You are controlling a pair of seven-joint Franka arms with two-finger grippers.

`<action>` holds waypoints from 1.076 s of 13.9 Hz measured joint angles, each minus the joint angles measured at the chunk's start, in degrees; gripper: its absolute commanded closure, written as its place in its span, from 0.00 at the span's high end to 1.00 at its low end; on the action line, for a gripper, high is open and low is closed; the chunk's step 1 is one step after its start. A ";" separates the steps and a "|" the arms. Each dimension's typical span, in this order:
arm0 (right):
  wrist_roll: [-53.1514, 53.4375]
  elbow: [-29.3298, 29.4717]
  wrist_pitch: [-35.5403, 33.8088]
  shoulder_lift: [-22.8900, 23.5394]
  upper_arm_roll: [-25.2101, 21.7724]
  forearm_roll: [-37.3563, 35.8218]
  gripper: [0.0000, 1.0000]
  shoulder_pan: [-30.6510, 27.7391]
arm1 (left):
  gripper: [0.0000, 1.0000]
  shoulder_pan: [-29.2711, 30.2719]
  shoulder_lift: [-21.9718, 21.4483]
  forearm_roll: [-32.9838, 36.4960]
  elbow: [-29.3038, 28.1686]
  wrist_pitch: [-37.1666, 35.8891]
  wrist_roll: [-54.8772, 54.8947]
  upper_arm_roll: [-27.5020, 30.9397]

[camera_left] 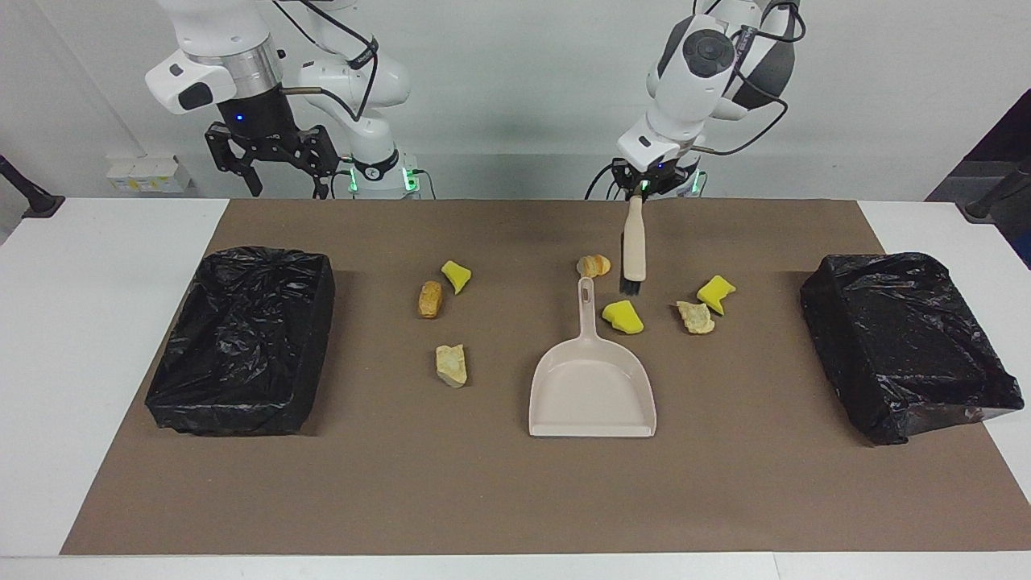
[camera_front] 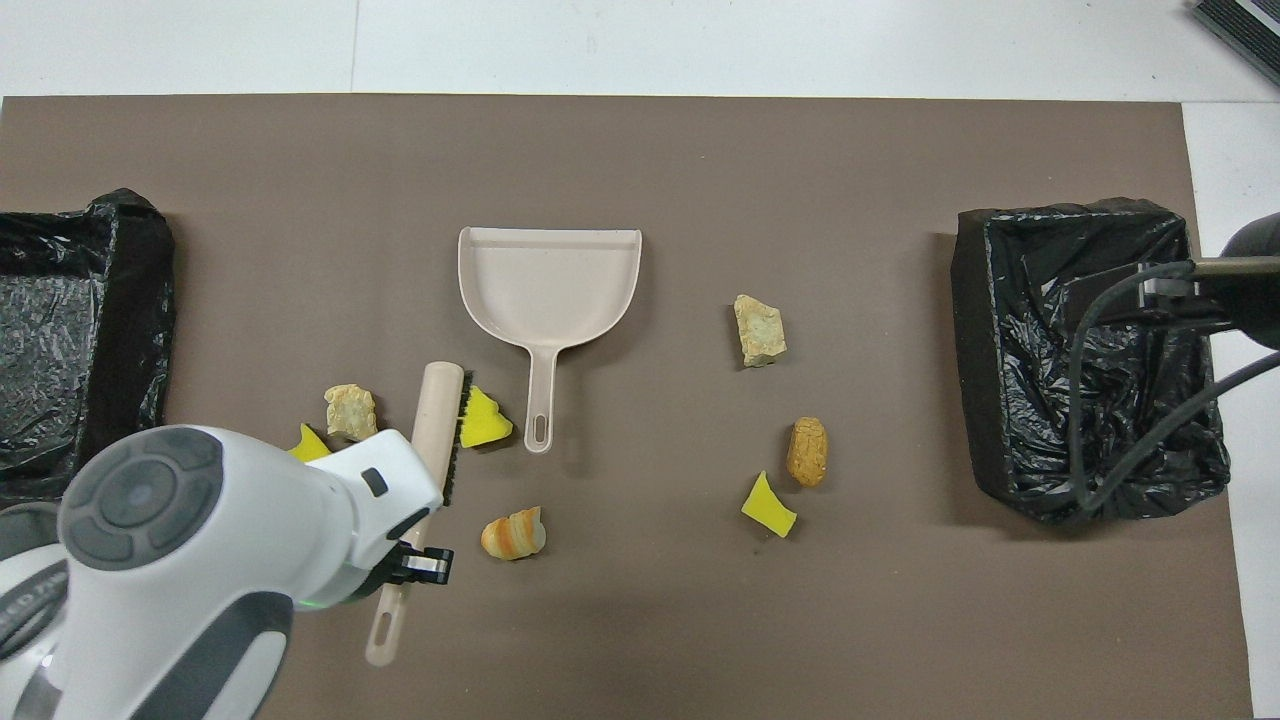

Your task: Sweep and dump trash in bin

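Seven trash lumps lie on the brown mat. A yellow chunk (camera_left: 623,316), a tan piece (camera_left: 696,316), another yellow chunk (camera_left: 715,292) and a striped orange piece (camera_left: 594,265) lie around the handle of the beige dustpan (camera_left: 592,387). A yellow chunk (camera_left: 456,275), an orange-brown lump (camera_left: 430,299) and a tan rock (camera_left: 452,365) lie toward the right arm's end. My left gripper (camera_left: 644,184) is shut on the handle of the beige brush (camera_left: 635,242). Its black bristles (camera_front: 452,440) hang well above the mat. My right gripper (camera_left: 274,165) is open, empty and raised.
Two bins lined with black bags stand on the mat, one at the right arm's end (camera_left: 233,403) and one at the left arm's end (camera_left: 926,403). The dustpan (camera_front: 550,285) lies flat with its mouth pointing away from the robots. White table borders the mat.
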 measured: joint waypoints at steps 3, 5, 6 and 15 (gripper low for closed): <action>0.00 -0.03 0.01 0.00 0.00 0.00 1.00 0.00 | 0.00 8.87 1.13 0.05 0.18 0.19 0.52 0.17; 0.00 -0.05 0.02 0.00 0.00 0.00 1.00 0.00 | 0.00 14.48 1.60 0.33 0.20 0.67 0.95 0.24; 0.00 -0.05 0.02 0.00 0.00 0.00 1.00 0.00 | 0.00 17.00 1.85 1.37 0.15 1.33 1.72 0.27; 0.00 -0.10 0.02 -0.08 -0.06 0.00 1.00 0.01 | 0.00 33.26 6.90 6.16 -7.99 9.90 21.15 -0.19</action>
